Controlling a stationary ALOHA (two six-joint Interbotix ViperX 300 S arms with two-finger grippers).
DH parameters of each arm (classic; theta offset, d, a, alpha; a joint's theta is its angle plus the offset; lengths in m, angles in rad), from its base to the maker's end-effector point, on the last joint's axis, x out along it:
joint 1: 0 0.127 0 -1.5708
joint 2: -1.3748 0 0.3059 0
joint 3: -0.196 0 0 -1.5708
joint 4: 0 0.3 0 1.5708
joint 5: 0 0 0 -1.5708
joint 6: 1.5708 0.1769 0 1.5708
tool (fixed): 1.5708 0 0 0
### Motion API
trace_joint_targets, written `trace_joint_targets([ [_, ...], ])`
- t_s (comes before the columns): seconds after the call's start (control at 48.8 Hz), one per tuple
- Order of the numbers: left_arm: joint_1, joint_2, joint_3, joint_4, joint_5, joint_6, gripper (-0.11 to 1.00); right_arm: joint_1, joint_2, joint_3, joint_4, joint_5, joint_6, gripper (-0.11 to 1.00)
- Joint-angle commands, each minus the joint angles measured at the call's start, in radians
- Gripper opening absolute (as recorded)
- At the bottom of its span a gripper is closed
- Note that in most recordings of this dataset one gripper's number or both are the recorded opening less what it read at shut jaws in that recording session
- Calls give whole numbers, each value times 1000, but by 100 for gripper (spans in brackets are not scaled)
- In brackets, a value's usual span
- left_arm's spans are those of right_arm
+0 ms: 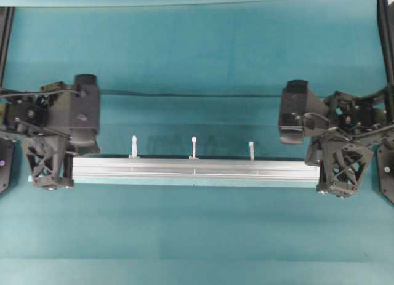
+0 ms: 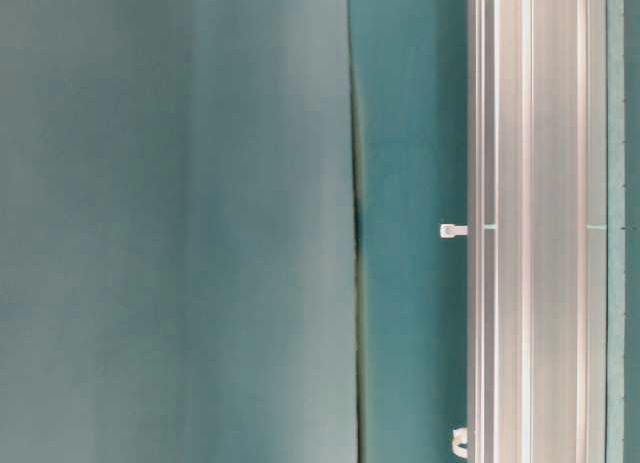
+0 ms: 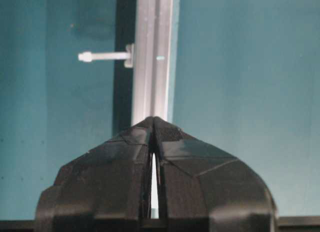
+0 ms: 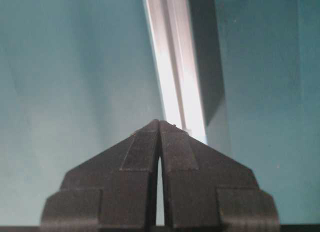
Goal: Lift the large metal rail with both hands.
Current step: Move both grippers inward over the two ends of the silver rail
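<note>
The large metal rail is a long, grooved silver bar lying crosswise, with three white zip-tie tails sticking out of its far side. My left gripper is at its left end and my right gripper at its right end. In the left wrist view the fingertips are pressed together right at the rail, with pale metal showing through the slit behind them. The right wrist view shows the same: shut tips meeting the rail. A dark shadow runs beside the rail. The table-level view shows only the rail.
A thin pale strip runs along the rail's near side. A dark seam crosses the teal cloth behind the rail. Black frame posts stand at the far corners, close to both arms.
</note>
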Motion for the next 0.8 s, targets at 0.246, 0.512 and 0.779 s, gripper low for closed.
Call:
trace_joint_targets([
  [0.246, -9, 34, -37, 3, 6, 5, 4, 3, 40, -23, 0, -48, -95, 15],
  [0.512, -17, 41, -8, 3, 6, -6, 45, 18, 92, -5, -8, -112, -100, 84],
  [0.779, -21, 92, 34, 3, -12, -8, 100, 29, 144, -3, -26, -152, -97, 96],
])
